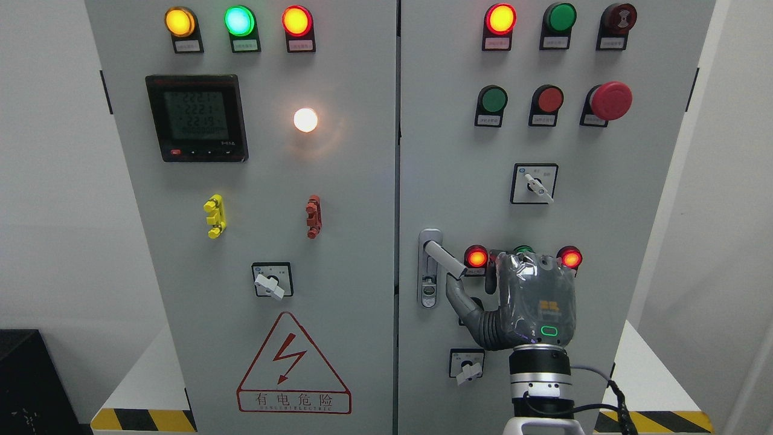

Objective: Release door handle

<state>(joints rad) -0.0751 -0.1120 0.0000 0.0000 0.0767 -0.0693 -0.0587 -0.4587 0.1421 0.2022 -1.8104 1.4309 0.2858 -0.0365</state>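
Door handle [444,260]: short grey lever swung out and tilted down-right from its silver lock plate [429,269], left edge of right cabinet door [459,151]. Right hand [519,299] just beside it, thumb under lever tip; fingers hidden, grip state unclear.

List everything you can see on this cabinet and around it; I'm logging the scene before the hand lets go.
Round lamps and buttons: thirteen in view, yellow, green, red and one white, across both doors; one green one is half hidden behind the hand.
Emergency stop button: one, red, upper right door.
Digital meter: one, black, upper left door.
Rotary switches: three, white knobs, two on the right door, one on the left.
Clips: two, yellow and red, mid left door.
Warning triangle: one, red, lower left door.
Door handle: one, grey, right door's left edge.
Right hand: one, grey, thumb touching the handle.
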